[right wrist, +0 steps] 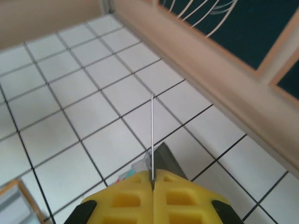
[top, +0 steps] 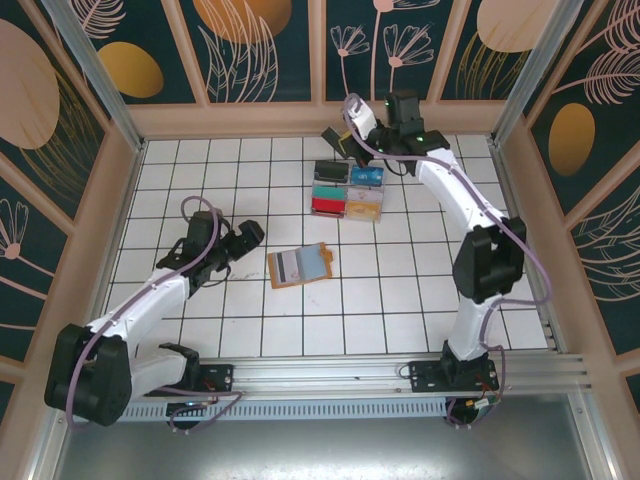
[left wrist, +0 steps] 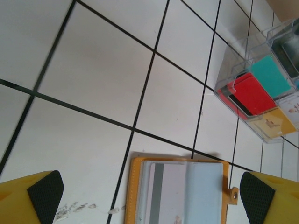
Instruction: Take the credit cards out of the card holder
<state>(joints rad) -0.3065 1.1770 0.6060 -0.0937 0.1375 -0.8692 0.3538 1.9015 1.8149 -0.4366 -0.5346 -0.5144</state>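
Nearest, the left tool [top: 244, 237] hangs low over the tiled worktop [top: 180, 170] with its fingers spread wide. It is just beside the card holder [top: 300, 265], which lies open and flat with a striped card [left wrist: 168, 189] in its pocket. Farther off, the right tool [right wrist: 153, 179] is clamped on one thin card [right wrist: 152, 126], raised by the clear sorting tray [top: 348, 188]. The step in hand looks like delivering a pulled card. Next it needs lowering squarely into a compartment before release.
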